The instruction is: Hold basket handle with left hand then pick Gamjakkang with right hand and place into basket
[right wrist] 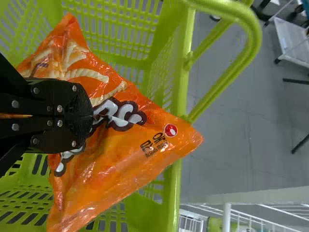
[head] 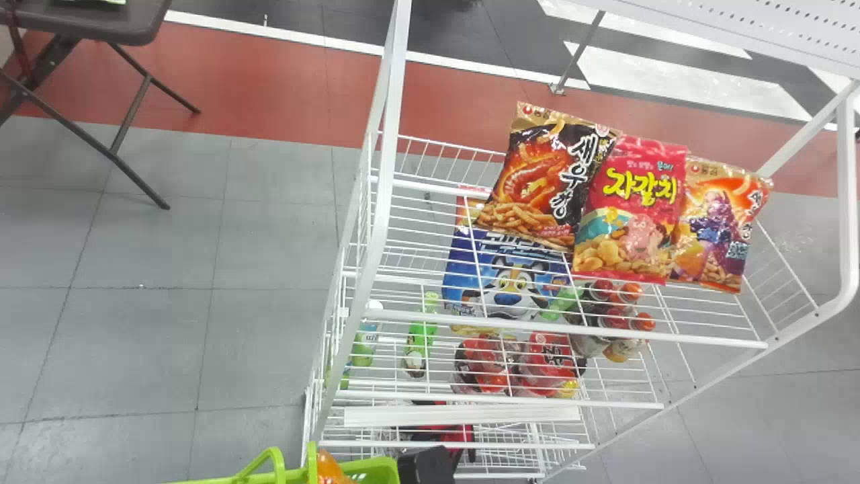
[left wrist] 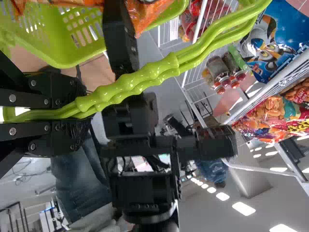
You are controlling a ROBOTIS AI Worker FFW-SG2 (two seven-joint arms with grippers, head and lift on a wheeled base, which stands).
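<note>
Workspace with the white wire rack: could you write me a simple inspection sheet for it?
Surface: white wire rack
Job's things: green basket; orange Gamjakkang bag in its opening, one corner across the rim
Clutter: three snack bags on an upper shelf; blue bag and bottles below
Claws: left claw shut on the basket handle; right claw gripping the orange bag
Cables: thin dark ones in the left wrist view's background
Surroundings: grey floor, red strip, dark table

The lime-green, slatted plastic basket (right wrist: pixel 172 203) looks smooth, its lime-green, ridged plastic handle (left wrist: pixel 164 69) glossy. The orange, pillow-shaped plastic-film snack bag (right wrist: pixel 169 150) is shiny and crinkled. The white wire rack (head: pixel 537 326) is smooth, probably painted metal.
</note>
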